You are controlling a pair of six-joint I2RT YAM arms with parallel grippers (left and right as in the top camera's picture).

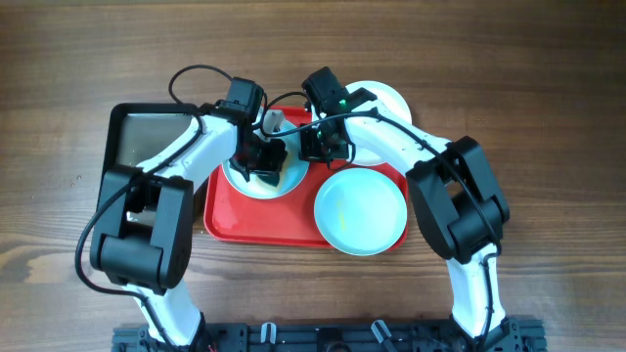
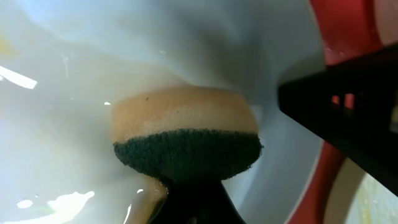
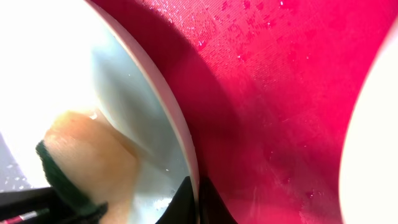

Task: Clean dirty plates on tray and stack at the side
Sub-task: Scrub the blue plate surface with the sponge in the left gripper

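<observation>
A pale mint plate (image 1: 245,181) lies on the left of the red tray (image 1: 254,227). My left gripper (image 1: 262,161) is shut on a yellow sponge with a dark green scrub face (image 2: 186,134) and presses it into this plate's wet bowl (image 2: 56,124). My right gripper (image 1: 318,147) is shut on the plate's right rim (image 3: 186,149), one finger on each side (image 3: 198,202). The sponge also shows in the right wrist view (image 3: 87,168). A second mint plate (image 1: 360,210) lies at the tray's front right. A white plate (image 1: 383,98) lies at its back right corner.
A black metal tray (image 1: 147,137) stands left of the red tray, touching it. A small grey-white part of my left gripper shows over the red tray's back edge between the two wrists. The tray floor (image 3: 280,93) is wet with droplets. Brown wooden table (image 1: 548,117) surrounds everything.
</observation>
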